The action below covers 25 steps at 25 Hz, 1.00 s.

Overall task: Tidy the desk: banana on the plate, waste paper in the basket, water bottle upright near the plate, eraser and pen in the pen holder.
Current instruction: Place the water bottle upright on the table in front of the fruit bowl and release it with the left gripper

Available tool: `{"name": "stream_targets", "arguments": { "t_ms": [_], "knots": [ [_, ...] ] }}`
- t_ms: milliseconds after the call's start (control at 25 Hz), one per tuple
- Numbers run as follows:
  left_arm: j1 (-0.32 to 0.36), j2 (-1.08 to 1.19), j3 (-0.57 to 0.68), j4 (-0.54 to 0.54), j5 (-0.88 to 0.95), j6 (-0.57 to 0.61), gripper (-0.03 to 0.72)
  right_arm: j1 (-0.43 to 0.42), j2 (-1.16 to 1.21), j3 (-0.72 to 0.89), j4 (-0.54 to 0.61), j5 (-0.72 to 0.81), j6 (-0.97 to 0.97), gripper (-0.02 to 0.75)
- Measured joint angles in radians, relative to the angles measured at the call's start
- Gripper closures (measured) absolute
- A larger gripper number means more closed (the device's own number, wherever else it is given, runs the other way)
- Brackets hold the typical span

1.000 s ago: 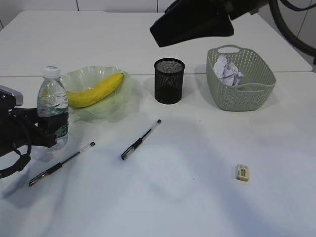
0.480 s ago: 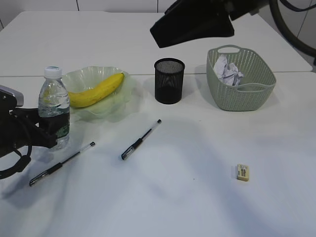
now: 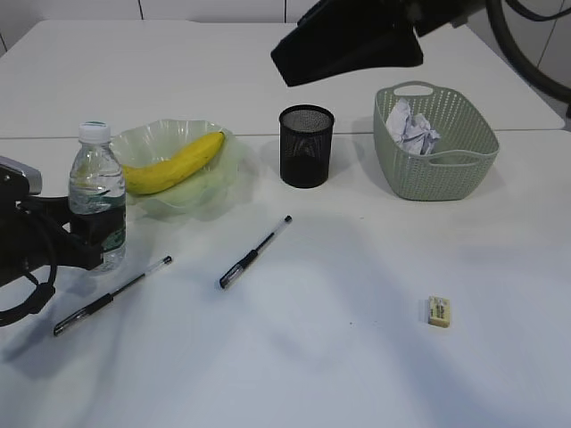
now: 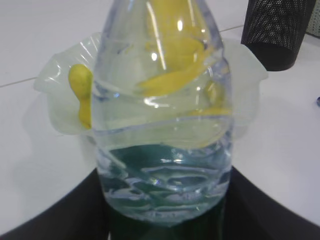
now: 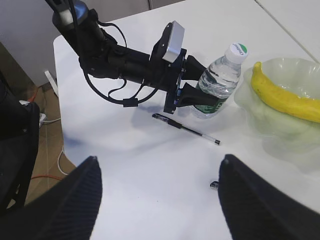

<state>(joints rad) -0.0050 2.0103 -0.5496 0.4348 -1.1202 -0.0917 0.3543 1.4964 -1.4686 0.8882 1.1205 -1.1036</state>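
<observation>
A white table [image 3: 357, 357] fills most of the scene. A thin seam [image 3: 178, 136] runs across it from side to side, and a second white top lies beyond that line. Behind the table's far edge stand pale wall panels [image 3: 214, 9] split by dark vertical joints. Past the table's left edge, the right wrist view shows a tan tiled floor [image 5: 47, 150]. An orange cable [image 5: 31, 93] and a white cable [image 5: 60, 160] lie on it, beside a bulky dark shape [image 5: 15, 145] too dim to identify.

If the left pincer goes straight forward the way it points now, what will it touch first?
The bottle: it stands upright between the left pincer's jaws already. Directly behind it lies the plate with the banana; the gap there is hard to judge.
</observation>
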Motion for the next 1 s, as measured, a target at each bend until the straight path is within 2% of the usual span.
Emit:
{"name": "stream_targets", "arguments": {
  "t_ms": [240, 480, 880, 1000],
  "knots": [
    [0.000, 0.000, 0.002, 0.000, 0.000, 0.002, 0.241, -0.002, 0.000, 0.000, 0.000, 0.000, 0.000, 0.201],
    [0.000, 0.000, 0.017, 0.000, -0.009, 0.002, 0.169, -0.002, 0.000, 0.000, 0.000, 0.000, 0.000, 0.201],
    [0.000, 0.000, 0.022, 0.000, -0.017, 0.002, 0.157, -0.002, 0.000, 0.000, 0.000, 0.000, 0.000, 0.201],
    [0.000, 0.000, 0.040, 0.000, -0.022, 0.002, 0.129, -0.002, 0.000, 0.000, 0.000, 0.000, 0.002, 0.182]
  ]
}}
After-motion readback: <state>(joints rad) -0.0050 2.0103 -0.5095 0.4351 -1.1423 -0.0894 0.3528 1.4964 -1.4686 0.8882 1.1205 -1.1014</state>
